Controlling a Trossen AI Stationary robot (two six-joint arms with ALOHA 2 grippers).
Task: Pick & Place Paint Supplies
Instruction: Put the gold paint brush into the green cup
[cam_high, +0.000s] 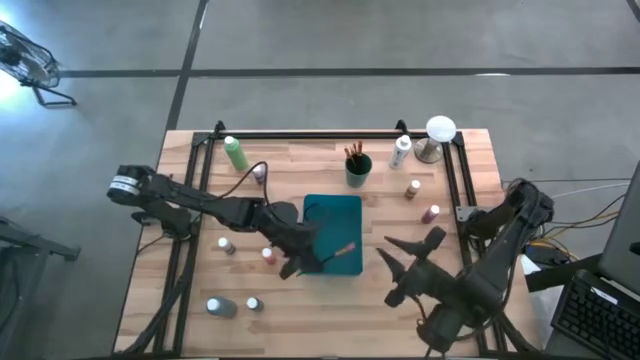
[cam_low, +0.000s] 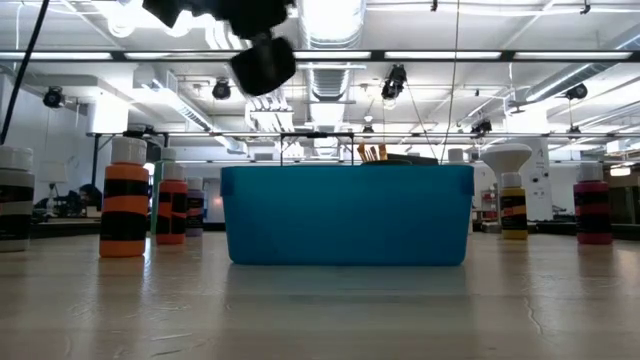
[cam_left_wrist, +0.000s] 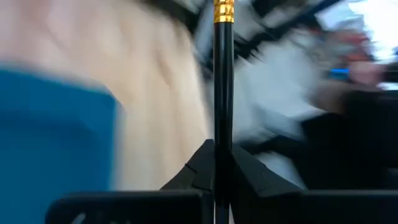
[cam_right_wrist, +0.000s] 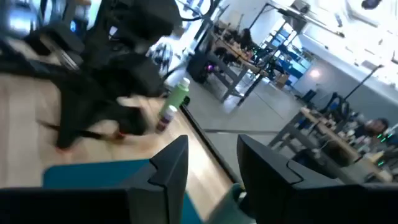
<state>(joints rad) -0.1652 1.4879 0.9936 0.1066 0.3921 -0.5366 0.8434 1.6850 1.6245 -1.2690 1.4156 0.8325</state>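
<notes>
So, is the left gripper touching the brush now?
Touching. In the left wrist view the left gripper is shut on the brush; its dark handle stands clamped between both fingers, no gap.

Left arm extends from 9 o'clock toward centre, left gripper (cam_high: 300, 262) with jaws clamped together. Right arm bends in from 4 o'clock, right gripper (cam_high: 398, 268) jaws parted.

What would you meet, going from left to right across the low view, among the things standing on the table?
Grey-banded bottle → orange-banded bottle → red-orange bottle → dark purple bottle → teal tray → yellow-banded bottle → dark red bottle.
</notes>
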